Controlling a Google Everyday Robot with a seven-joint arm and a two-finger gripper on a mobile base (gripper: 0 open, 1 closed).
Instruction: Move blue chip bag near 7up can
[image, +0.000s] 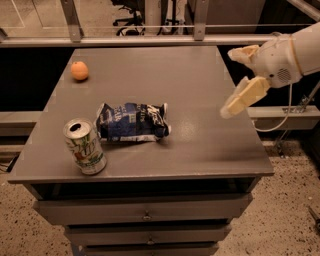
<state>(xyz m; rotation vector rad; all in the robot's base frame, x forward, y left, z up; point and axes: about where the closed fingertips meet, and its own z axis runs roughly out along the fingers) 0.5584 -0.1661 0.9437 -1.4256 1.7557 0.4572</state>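
End effector (230, 83) is off the right side of the counter (200, 75), hanging in the air above its right edge. Fingers (245, 96) are spread wide and it grips nothing. One finger points up-left, the other angles down-left toward the counter top. White arm housing enters from the upper right corner.

Camera view, rest of scene:
- blue chip bag (132, 122) lies flat on the counter, left of centre, well apart from the end effector. Its long axis runs left-right, roughly parallel to the counter's front edge. The crimped right end points at the end effector side, the left end at the can. White lettering faces up and the foil is crinkled.
- 7up can (85, 146) stands upright at the front-left corner with its silver top open. It sits just beside the bag's left end, slightly in front of it. Cannot tell if the two touch; from this angle they overlap.
- orange (79, 70) sits at the back-left of the counter, well apart from both bag and can.
- Drawer fronts with a small knob (146, 216) sit below the counter top.
- A metal rail (150, 40) runs behind the back edge.
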